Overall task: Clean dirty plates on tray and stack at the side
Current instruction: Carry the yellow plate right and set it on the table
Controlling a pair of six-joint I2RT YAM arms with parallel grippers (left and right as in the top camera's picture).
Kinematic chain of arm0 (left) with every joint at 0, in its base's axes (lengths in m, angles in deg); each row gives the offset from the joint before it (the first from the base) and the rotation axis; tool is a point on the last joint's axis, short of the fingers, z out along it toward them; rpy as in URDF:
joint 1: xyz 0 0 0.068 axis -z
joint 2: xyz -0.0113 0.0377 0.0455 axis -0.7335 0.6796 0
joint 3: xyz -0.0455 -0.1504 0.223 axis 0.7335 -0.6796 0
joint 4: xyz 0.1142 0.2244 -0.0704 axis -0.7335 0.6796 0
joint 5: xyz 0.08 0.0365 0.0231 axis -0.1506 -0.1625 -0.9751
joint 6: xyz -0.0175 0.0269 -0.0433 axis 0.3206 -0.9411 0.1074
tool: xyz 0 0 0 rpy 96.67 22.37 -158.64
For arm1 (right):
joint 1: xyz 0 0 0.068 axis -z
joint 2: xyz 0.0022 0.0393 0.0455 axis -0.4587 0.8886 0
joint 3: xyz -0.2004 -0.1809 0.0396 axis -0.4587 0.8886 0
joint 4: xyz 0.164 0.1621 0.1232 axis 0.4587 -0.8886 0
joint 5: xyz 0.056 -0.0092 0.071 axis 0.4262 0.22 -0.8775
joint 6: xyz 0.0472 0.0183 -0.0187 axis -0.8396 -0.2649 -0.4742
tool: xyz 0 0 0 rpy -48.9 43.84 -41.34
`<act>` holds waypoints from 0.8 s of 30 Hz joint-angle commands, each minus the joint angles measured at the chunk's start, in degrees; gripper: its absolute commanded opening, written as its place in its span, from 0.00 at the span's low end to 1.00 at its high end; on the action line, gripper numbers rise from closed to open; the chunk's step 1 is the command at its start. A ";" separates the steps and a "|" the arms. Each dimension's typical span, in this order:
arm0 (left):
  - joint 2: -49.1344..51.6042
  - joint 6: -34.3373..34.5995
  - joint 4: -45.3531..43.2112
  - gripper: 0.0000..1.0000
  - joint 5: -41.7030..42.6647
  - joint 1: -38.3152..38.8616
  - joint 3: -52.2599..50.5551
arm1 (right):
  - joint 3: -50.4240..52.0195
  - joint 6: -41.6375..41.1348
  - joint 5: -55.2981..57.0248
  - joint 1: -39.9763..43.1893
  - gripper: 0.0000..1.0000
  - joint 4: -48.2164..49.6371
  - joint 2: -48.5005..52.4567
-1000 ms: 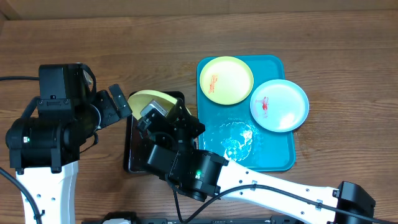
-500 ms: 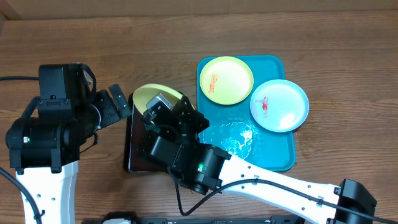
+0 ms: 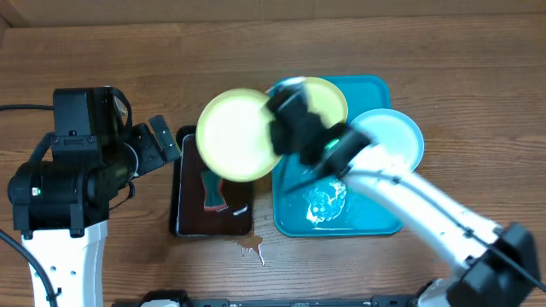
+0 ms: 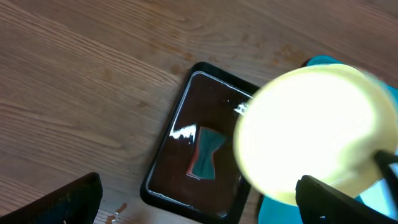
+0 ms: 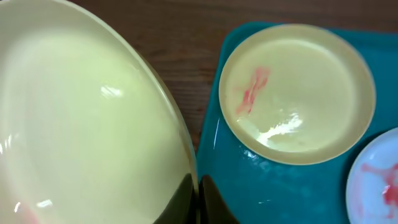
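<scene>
My right gripper (image 3: 280, 130) is shut on the rim of a pale yellow-green plate (image 3: 237, 135), held in the air above the black tray and the turquoise tray's left edge. The held plate also shows in the right wrist view (image 5: 87, 118) and the left wrist view (image 4: 311, 130). A second yellow-green plate (image 3: 320, 107) with an orange-red smear lies on the turquoise tray (image 3: 375, 217), also seen in the right wrist view (image 5: 298, 93). The light blue plate (image 3: 392, 145) with a red smear rests on the tray's right rim. My left gripper (image 4: 199, 202) is open and empty, left of the black tray.
A black tray of dark liquid (image 3: 189, 223) holds a teal and red sponge (image 3: 212, 189), also seen in the left wrist view (image 4: 205, 152). A small spill (image 3: 250, 247) lies on the wood in front of it. Water pools on the turquoise tray (image 3: 328, 200).
My right arm has swung down and right, carrying the yellow-green plate toward the turquoise tray. The sponge in the liquid is now uncovered. The left arm has not moved.
</scene>
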 commanded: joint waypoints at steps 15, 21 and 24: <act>-0.52 -1.09 -0.11 1.00 0.46 -0.26 0.85 | -1.81 -3.19 -16.13 71.04 0.04 -20.48 -5.29; -0.52 -1.09 -0.11 1.00 0.46 -0.26 0.85 | 4.11 -3.23 -11.37 81.09 0.04 -20.11 1.62; -0.52 -1.09 -0.11 1.00 0.46 -0.26 0.85 | 8.11 -3.21 -10.95 81.22 0.04 -19.04 3.74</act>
